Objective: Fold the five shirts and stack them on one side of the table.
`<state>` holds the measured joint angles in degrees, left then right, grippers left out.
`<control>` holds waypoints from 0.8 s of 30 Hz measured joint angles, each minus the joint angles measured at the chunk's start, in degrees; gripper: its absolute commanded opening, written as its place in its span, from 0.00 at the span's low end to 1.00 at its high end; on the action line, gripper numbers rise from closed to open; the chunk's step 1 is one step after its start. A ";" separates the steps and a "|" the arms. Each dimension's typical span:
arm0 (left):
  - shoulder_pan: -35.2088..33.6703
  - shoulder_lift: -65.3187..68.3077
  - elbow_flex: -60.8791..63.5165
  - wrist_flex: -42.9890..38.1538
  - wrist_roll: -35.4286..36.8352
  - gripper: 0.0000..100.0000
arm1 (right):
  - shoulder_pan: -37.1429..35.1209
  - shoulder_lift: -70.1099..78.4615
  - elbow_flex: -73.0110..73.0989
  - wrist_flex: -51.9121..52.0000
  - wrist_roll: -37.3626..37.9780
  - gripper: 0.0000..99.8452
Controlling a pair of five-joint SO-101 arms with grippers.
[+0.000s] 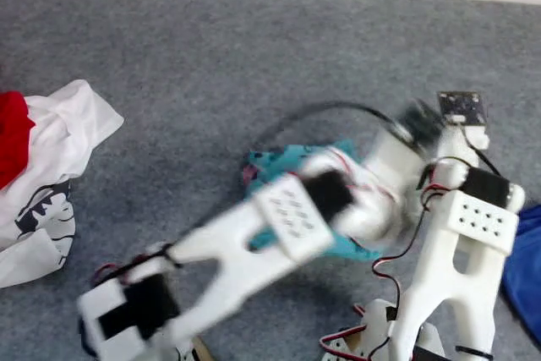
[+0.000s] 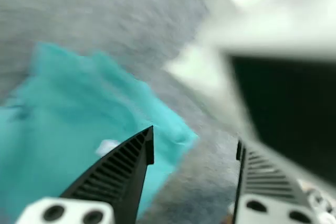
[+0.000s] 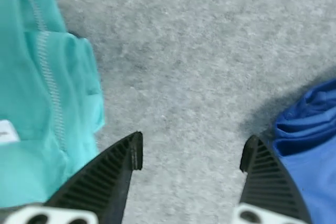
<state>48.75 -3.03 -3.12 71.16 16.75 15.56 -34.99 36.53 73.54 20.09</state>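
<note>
A: Which step are we on?
B: I'd say the teal shirt (image 2: 68, 129) is the one in hand. It lies rumpled in the middle of the desk (image 1: 211, 57), not yet folded, with only the left arm over it.
A: And the grippers?
B: The left gripper (image 2: 194, 142) hangs above the teal shirt's edge, fingers spread wide and holding nothing. The right gripper (image 3: 194, 142) is just beside the teal shirt, over bare desk, fingers wide as well and empty.
A: The other shirts?
B: A blue shirt (image 3: 310, 145) lies beyond the right gripper, away from the teal shirt, and it is unfolded. A white shirt (image 1: 59, 150) and a red garment (image 1: 13, 137) sit in a heap well apart from the teal shirt, on its opposite side. Every shirt in sight is loose, so the task looks barely begun.
A: Next move?
B: Probably each gripper comes down on a teal edge or corner and closes — then the shirt gets spread flat before any fold. The right one would have to shift toward the teal shirt first.
</note>
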 measured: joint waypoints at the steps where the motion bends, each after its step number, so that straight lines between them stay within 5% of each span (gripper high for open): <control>1: -3.08 -1.93 0.09 1.85 0.09 0.27 | -1.67 0.00 -0.18 -0.62 -1.58 0.30; 9: -24.88 -6.77 12.04 5.63 0.26 0.27 | -21.10 0.09 -0.62 -4.04 -13.10 0.30; 14: -26.29 -7.03 21.80 -2.73 0.00 0.27 | -28.75 0.09 -0.35 -10.55 -19.25 0.30; 24: -26.99 -7.03 34.11 -20.04 1.05 0.27 | -30.42 12.75 3.96 -24.88 -20.66 0.27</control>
<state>21.76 -10.07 30.99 51.12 17.80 -14.86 -22.24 40.48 48.66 -0.57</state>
